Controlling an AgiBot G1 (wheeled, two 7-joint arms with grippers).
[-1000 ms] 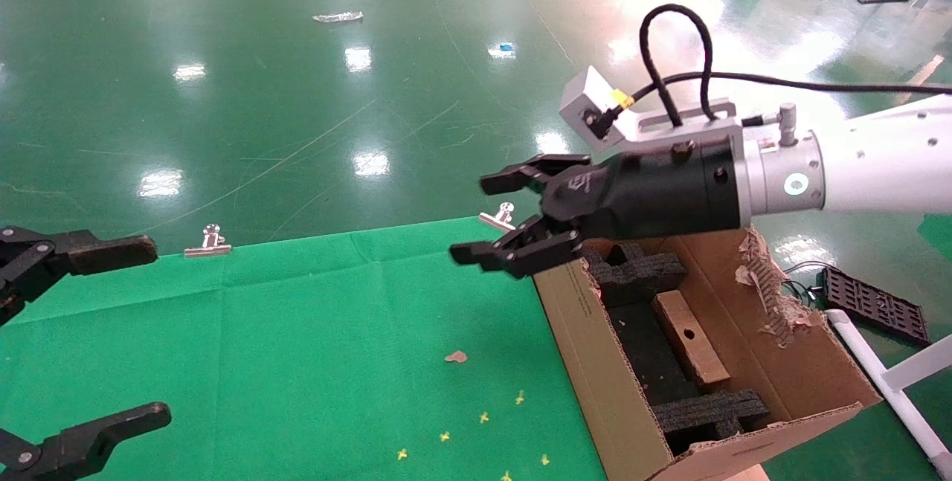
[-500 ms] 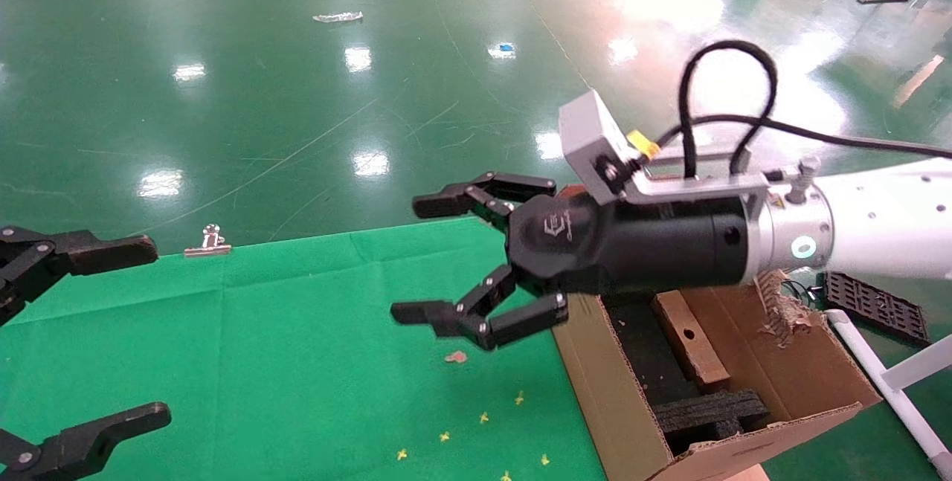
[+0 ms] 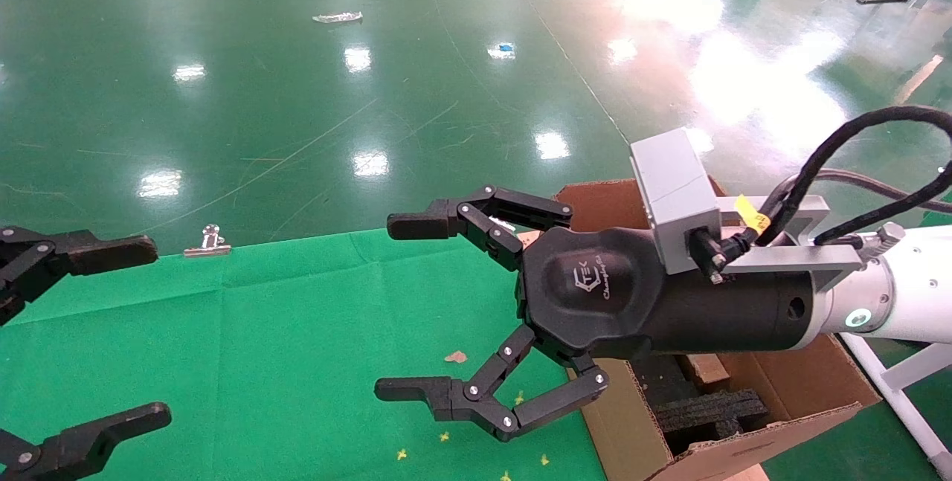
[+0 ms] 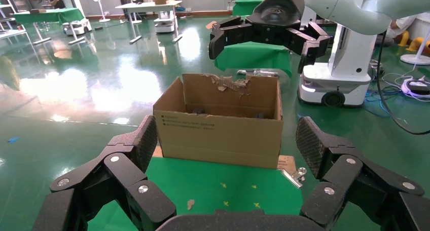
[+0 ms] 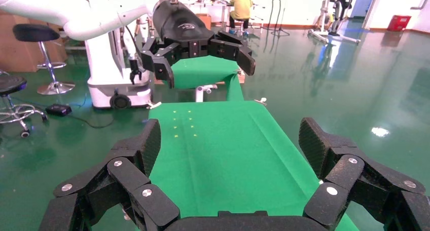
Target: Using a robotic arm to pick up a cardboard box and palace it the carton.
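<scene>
Hanging at the far left edge of the head view, the left tool point(image 3: 97, 332) stood spread wide and empty above the green cloth surface point(image 3: 297, 332), parked well apart from the work. Small yellow specks and a brown scrap point(image 3: 456, 356) lay on the cloth between the two arms.

Right of that, the right tool point(image 3: 416, 310) of the robotic arm point(image 3: 744, 302) hovered over the surface just left of the carton point(image 3: 617, 429), its fingers splayed open and gripping nothing. The cardboard box point(image 3: 704, 369) sat inside the carton among the black foam inserts point(image 3: 706, 410), mostly hidden under the arm's wrist, so its exact seating could not be told.

The likeliest trouble was judged to be contact with the carton: the wrist was held high above its walls, but a careless swing could drag or tip it, or shift the box out of its foam slot. The black cable point(image 3: 855, 146) looped above the right arm and might snag.
</scene>
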